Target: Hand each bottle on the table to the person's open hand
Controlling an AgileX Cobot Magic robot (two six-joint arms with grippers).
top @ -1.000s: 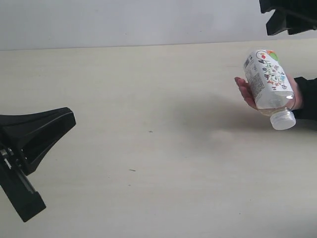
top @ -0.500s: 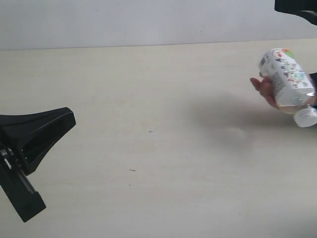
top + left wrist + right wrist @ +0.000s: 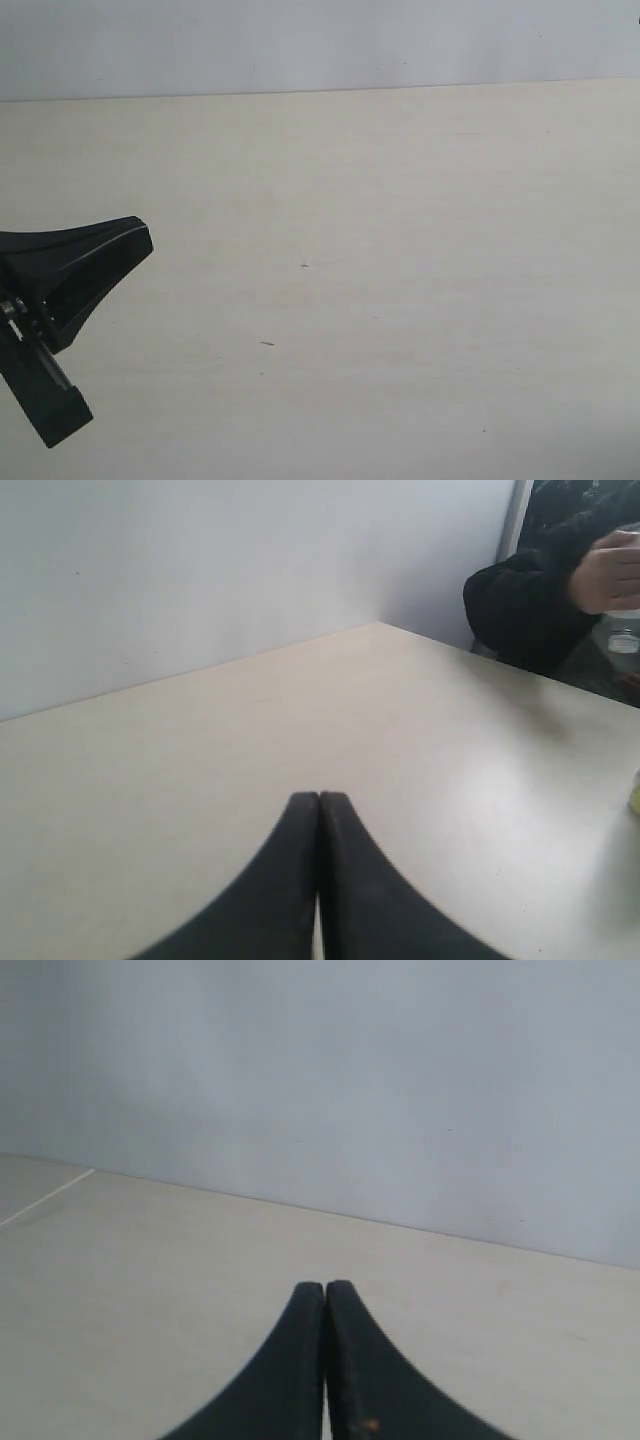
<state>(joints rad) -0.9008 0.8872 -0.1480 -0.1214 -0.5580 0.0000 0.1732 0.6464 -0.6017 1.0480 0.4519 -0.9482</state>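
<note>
Jaws are pressed together with nothing between them on both the left gripper and the right gripper, each hanging above the pale table. In the left wrist view the person's hand, in a dark sleeve, is raised beyond the table's far corner, with a white-capped bottle just beneath it. A yellow sliver on the table at that picture's edge may be another bottle, but too little shows.

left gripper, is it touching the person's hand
Apart. The left wrist view shows the left gripper shut and empty, with the person's hand far off across a wide stretch of table.
</note>
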